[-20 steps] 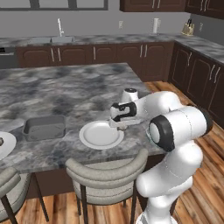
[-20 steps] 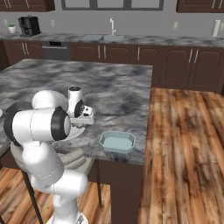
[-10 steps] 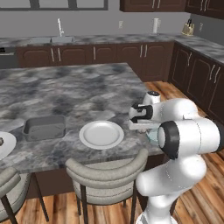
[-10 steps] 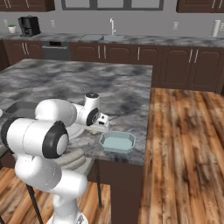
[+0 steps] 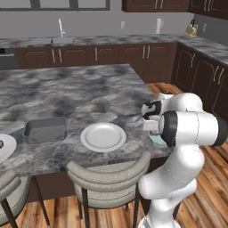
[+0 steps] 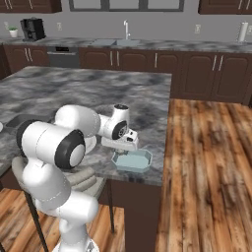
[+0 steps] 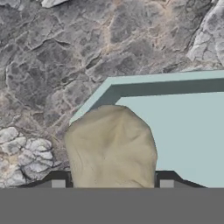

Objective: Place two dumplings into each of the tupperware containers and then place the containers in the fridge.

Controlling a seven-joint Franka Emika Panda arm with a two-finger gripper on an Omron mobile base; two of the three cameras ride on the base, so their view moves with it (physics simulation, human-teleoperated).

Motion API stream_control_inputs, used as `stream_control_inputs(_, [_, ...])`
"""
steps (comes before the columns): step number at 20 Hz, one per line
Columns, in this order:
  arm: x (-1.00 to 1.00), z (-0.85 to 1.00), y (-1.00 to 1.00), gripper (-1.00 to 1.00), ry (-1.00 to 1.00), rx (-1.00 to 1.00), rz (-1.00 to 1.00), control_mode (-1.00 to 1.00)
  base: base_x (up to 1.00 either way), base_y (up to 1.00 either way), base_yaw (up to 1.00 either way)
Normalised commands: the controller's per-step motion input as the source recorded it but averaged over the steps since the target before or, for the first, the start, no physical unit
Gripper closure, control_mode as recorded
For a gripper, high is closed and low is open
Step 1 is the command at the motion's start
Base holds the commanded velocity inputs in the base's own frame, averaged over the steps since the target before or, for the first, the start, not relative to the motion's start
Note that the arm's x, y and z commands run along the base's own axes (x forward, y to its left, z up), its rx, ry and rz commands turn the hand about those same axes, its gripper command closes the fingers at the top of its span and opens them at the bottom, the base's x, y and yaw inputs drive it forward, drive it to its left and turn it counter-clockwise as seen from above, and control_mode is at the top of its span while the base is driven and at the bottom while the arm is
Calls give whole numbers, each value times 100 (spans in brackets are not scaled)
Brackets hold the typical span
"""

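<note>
Dumpling [image 7: 111, 146] base hidden between hand [image 7: 112, 181] fingertips.

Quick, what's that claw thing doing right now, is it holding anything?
Gripper: fingers closed on a dumpling, above the pale blue container.

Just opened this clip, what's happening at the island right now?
The arm's tool is shut on a tan dumpling and holds it at the far left corner of the pale teal container, which sits at the counter's edge. The dumpling hasn't been let go yet. A white plate and the dark grey container lie farther left on the island.
</note>
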Motion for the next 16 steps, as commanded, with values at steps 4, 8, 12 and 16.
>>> stream_control_inputs(4, [1,-40,-31,100,12,0,0,-100,0,0,0])
stream_control_inputs(8, [1,-26,-28,100,8,0,0,-100,0,0,0])
stream_control_inputs(12, [1,0,-2,-100,0,0,0,-100,0,0,0])
stream_control_inputs(16, [-9,0,1,-100,-3,0,0,-100,0,0,0])
